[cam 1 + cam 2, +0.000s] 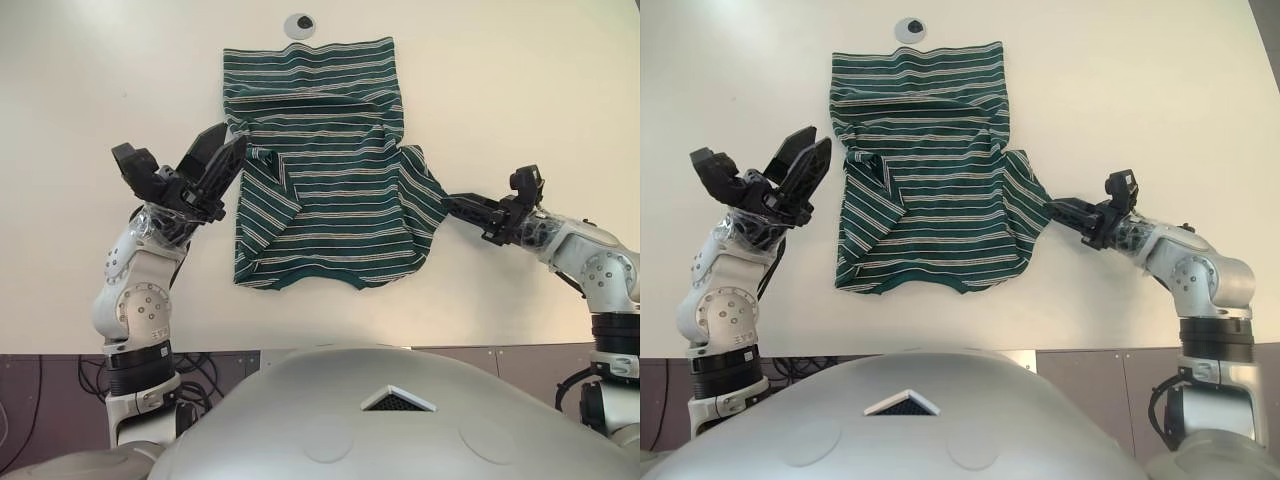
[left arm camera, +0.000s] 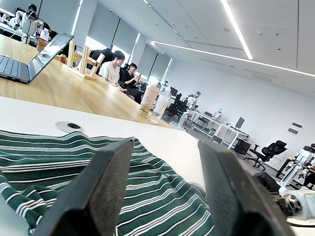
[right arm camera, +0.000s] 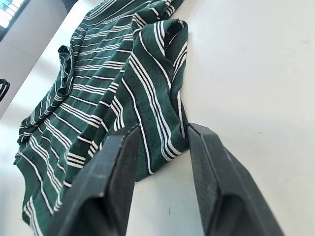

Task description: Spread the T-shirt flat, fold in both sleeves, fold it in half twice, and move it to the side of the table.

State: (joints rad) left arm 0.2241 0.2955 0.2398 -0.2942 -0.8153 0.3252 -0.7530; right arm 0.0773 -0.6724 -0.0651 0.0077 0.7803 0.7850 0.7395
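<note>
Lying rumpled across the middle of the white table [image 1: 520,90] is one green, white-striped T-shirt [image 1: 320,150]. Its left sleeve [image 1: 262,165] looks tucked in over the body, while the right sleeve [image 1: 420,175] juts out toward the table's right side.

The right gripper [image 3: 163,129] sits low on the tabletop at that sleeve's outer tip. Its jaws are moderately parted with the cloth edge between them, not yet pinched.

The left gripper [image 1: 228,140] hangs above the shirt's left edge, jaws partly open and holding nothing.

Folding in the right sleeve seems to be the step in hand. To do it well, I would say the right jaws should close on the sleeve tip alone. They should then lift only slightly and carry it straight across onto the chest, so the body does not drag or bunch further.

Counting up: one T-shirt, two grippers, one table, and one small round cable port [image 1: 300,25] just beyond the shirt's far edge.
</note>
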